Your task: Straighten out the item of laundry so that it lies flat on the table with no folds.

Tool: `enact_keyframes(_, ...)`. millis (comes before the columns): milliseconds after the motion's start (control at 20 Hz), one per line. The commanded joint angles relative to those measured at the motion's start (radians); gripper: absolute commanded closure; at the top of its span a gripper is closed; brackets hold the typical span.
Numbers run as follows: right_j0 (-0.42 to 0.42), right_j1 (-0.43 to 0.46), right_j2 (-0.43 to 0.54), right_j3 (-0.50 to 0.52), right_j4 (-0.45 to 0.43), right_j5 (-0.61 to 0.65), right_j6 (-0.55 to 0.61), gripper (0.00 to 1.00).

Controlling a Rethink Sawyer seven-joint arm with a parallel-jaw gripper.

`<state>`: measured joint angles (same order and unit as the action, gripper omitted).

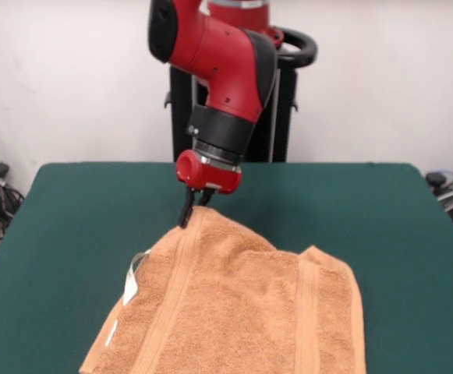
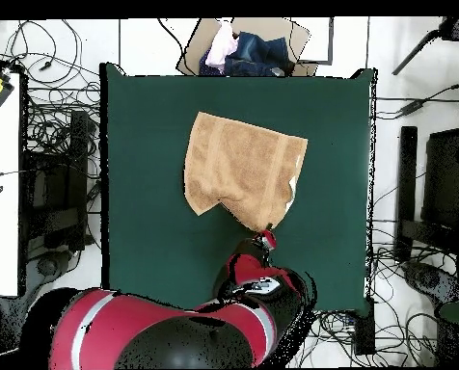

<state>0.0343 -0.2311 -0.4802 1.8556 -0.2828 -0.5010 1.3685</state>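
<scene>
Where the dark fingers meet the towel's far corner, we see the gripper lift that bit up. The rest of the towel lies rumpled w/ folds on the green table, near its front edge, white tag on one side.

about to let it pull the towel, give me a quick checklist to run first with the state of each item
1. Pincer at a towel corner: ok, its tips meet the raised corner nearest the robot.
2. Grip secure: cannot tell, the tips are too small to read.
3. Towel flat: not ok, that corner is lifted and the edge beside it is folded over.
4. Room on the table to pull toward the robot: ok, bare green top lies there.
5. White tag clear of the pincer: ok, it sits on another edge.
</scene>
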Motion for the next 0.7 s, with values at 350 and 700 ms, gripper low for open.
enact_keyframes(350,0.050,0.052,-0.031,-0.133,-0.054,0.089,0.023,1.00)
enact_keyframes(700,0.132,0.227,-0.230,-0.146,0.005,0.075,-0.020,1.00)
